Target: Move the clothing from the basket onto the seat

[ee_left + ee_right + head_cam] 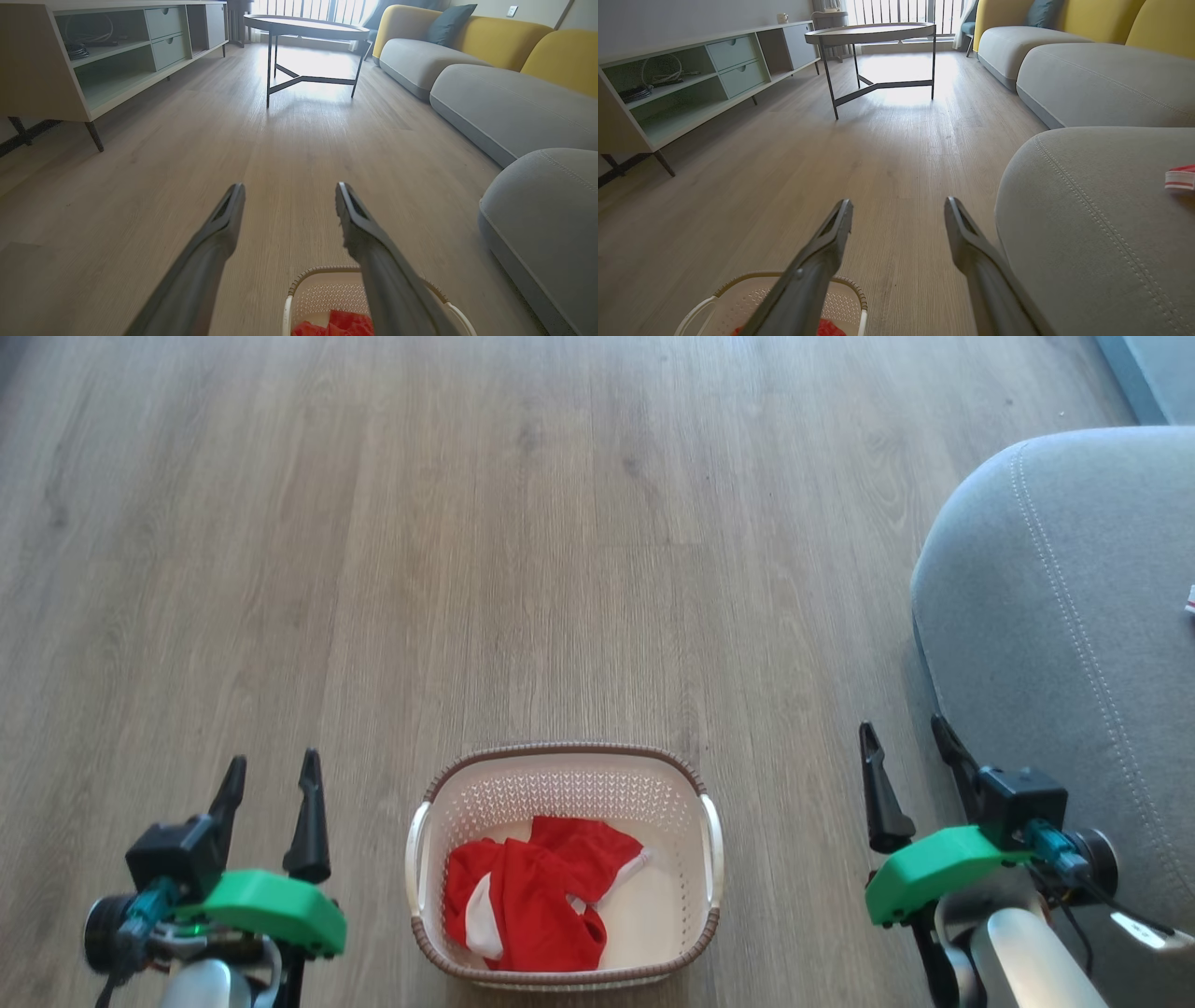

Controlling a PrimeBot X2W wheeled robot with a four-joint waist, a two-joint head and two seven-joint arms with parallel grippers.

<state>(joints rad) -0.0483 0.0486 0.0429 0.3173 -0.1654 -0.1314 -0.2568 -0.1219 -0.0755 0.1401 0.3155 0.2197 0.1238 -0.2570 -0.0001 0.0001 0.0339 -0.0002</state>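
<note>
Red clothing (532, 905) lies in the basket (560, 748) between our left gripper (274, 759) and right gripper (903, 723), both released, empty; seat (1074, 616) beside our right fingers (954, 754).

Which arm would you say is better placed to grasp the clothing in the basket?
Probably left: the clothing lies leftward in the basket, nearer the left gripper, jaws open. The right gripper, equally open, sits farther off beside the seat.
</note>
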